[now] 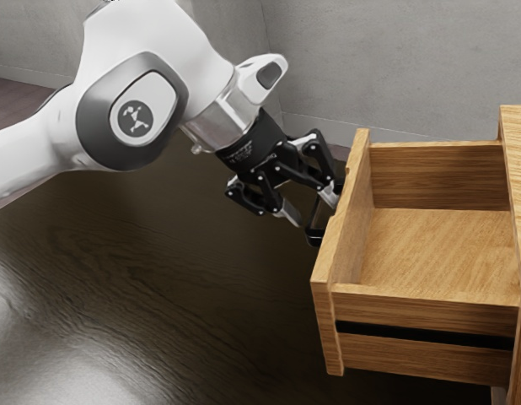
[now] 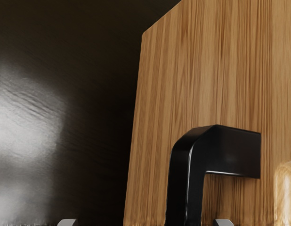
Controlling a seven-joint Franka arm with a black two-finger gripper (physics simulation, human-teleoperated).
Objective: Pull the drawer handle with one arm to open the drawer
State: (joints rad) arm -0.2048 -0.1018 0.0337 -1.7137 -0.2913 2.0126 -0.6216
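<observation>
The wooden drawer (image 1: 412,245) stands pulled far out of its cabinet (image 1: 518,169) toward the exterior view's left, and its inside is bare. On the drawer front (image 2: 206,70) sits a black handle (image 2: 202,160). My gripper (image 1: 314,215) is at that front panel, level with the handle (image 1: 316,234). In the wrist view the handle's bar runs down between my two fingertips (image 2: 68,221), which stand well apart from it on either side. The gripper is open around the handle.
A dark glossy wood floor (image 1: 142,304) spreads under the arm and to the exterior view's left. Grey walls (image 1: 395,59) close the back. A black groove runs along the pulled-out drawer's side.
</observation>
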